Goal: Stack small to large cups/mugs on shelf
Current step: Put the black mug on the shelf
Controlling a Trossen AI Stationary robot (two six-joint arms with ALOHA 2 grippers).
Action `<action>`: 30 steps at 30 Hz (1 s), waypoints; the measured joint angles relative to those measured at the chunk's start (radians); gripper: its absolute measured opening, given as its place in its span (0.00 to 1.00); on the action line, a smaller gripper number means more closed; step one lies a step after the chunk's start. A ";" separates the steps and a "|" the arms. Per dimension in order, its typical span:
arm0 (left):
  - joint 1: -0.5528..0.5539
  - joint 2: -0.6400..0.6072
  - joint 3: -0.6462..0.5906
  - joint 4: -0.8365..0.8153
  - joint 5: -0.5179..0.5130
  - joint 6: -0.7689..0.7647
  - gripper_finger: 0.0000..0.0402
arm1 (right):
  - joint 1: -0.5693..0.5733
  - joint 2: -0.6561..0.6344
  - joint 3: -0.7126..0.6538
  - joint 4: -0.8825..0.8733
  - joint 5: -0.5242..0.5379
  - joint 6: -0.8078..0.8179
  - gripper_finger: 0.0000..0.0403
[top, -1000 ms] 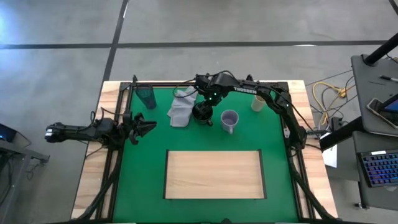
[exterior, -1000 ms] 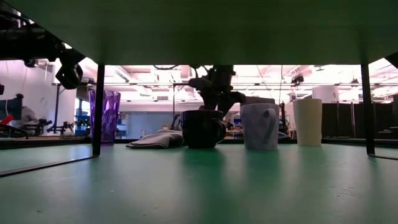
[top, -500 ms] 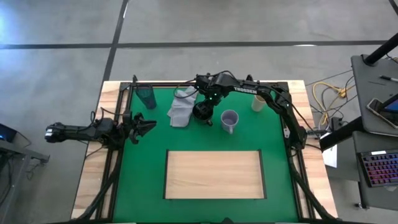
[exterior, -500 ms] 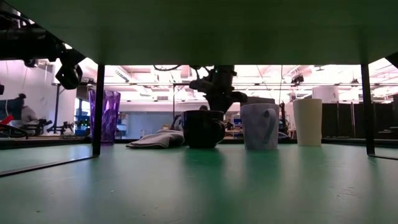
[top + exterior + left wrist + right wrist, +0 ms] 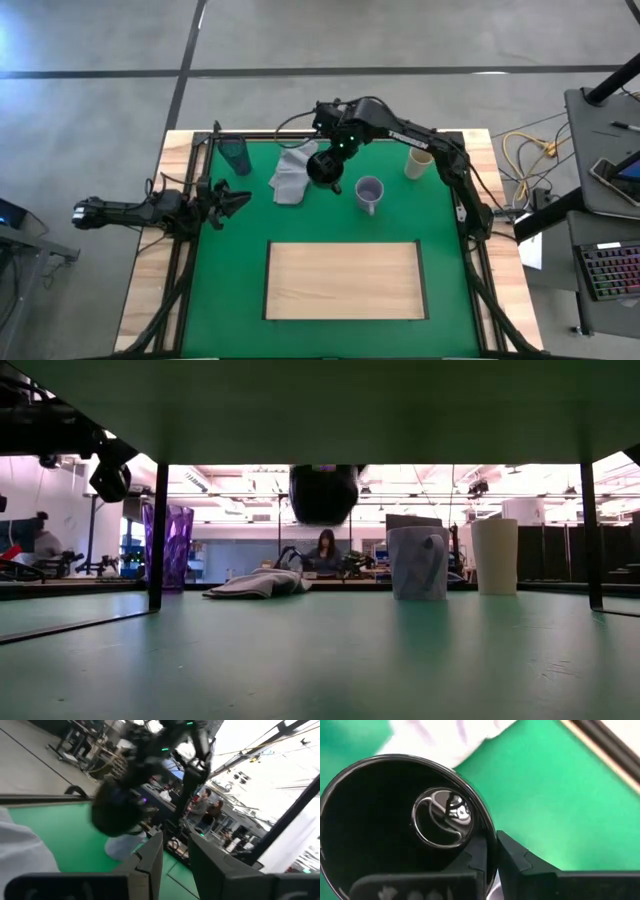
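Note:
My right gripper [image 5: 334,158] is shut on the black handled mug [image 5: 322,168], which hangs high above the green mat in the low view [image 5: 323,493]. The lavender-grey mug [image 5: 369,192], the cream cup [image 5: 417,163] and the teal-and-purple tumbler [image 5: 235,155] stand upright on the mat. The wooden shelf board [image 5: 345,280] lies flat near the table's front. My left gripper [image 5: 228,203] waits open at the table's left side, touching nothing. My right gripper holds the black mug by its rim [image 5: 491,842], one finger [image 5: 476,857] inside the mug and one [image 5: 522,862] outside its wall. The fingers come from above, pointing down. The mug hangs upright below them, mouth up, lifted clear of the mat.
A light grey cloth [image 5: 292,172] lies on the mat just left of the lifted mug. A black frame rail [image 5: 195,180] runs along the table's left edge. A person [image 5: 325,550] sits in the room beyond the table.
My right gripper has gone up with the black mug. The mug stood on the mat beside the cloth a second ago and now hangs clear of it, still upright, a little nearer the far edge.

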State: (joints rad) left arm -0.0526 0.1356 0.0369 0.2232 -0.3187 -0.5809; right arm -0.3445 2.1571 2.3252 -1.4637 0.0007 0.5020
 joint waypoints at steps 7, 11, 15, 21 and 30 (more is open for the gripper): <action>0.000 0.001 0.001 -0.001 -0.035 0.019 0.19 | 0.119 -0.145 -0.022 -0.092 -0.027 0.246 0.03; 0.000 0.001 0.001 -0.003 -0.038 0.021 0.19 | 0.220 -0.253 -0.022 -0.082 -0.009 0.421 0.03; 0.000 0.001 0.000 -0.021 -0.039 0.022 0.19 | 0.341 -0.357 -0.055 -0.110 0.052 0.635 0.03; 0.000 0.006 -0.002 -0.032 -0.059 0.031 0.19 | 0.542 -0.478 -0.203 -0.111 0.120 0.977 0.03; 0.000 0.006 -0.002 -0.022 -0.060 0.090 0.19 | 0.754 -0.515 -0.354 -0.106 0.091 1.272 0.03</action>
State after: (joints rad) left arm -0.0525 0.1413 0.0348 0.2012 -0.3786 -0.4904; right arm 0.4097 1.6418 1.9714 -1.5700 0.0919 1.7742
